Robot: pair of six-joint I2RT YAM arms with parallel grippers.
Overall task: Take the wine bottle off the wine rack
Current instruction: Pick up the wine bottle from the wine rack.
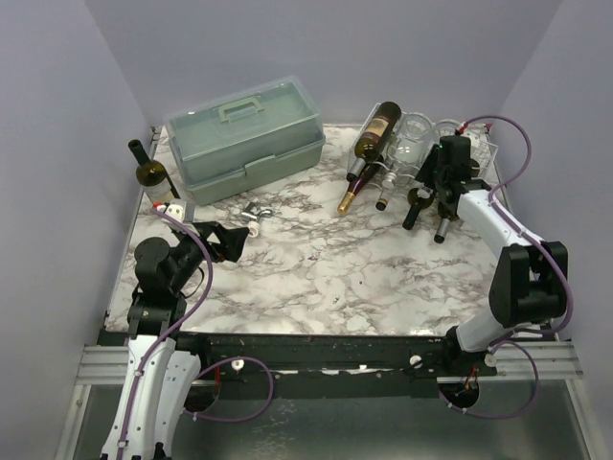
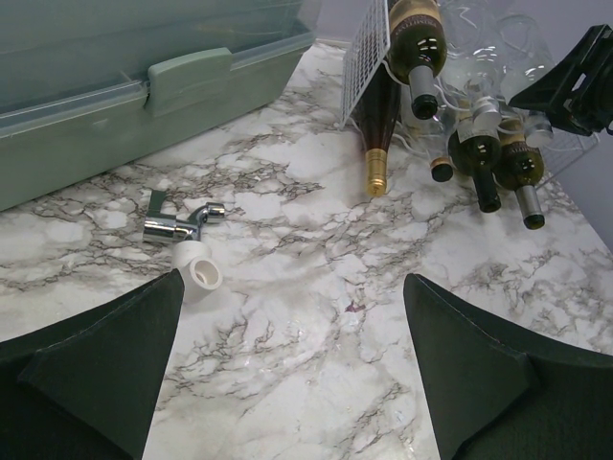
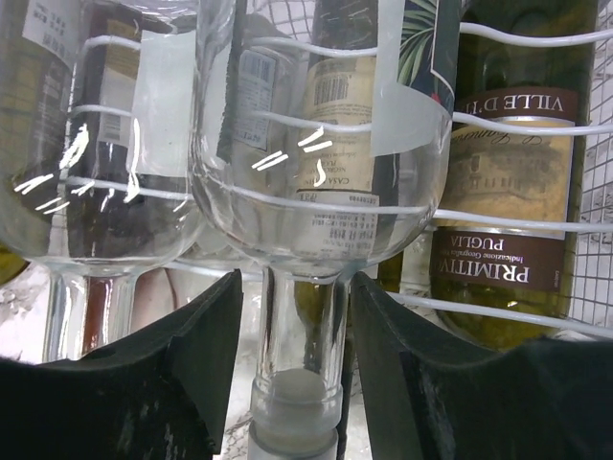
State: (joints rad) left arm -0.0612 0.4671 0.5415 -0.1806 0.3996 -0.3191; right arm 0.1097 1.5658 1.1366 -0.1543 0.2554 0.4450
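While wire rack (image 3: 536, 227) runs thin, clear bottle (image 3: 297, 240) (glass) bulges.

The left tool (image 2: 292, 307) hung with its jaws spread wide over the marble counter (image 2: 316, 259) — a chrome fitting (image 2: 177, 228) lay just ahead. Toolbox (image 2: 115, 86) at upper left; bottles (image 2: 419, 38) in the rack (image 2: 364, 57) at upper right.

Soft, even light from overhead — only faint shadows on the white grey-veined marble tabletop (image 1: 316, 268), white glare streaks on the clear glass bottle (image 3: 316, 163), nearest foreground slightly blurred.
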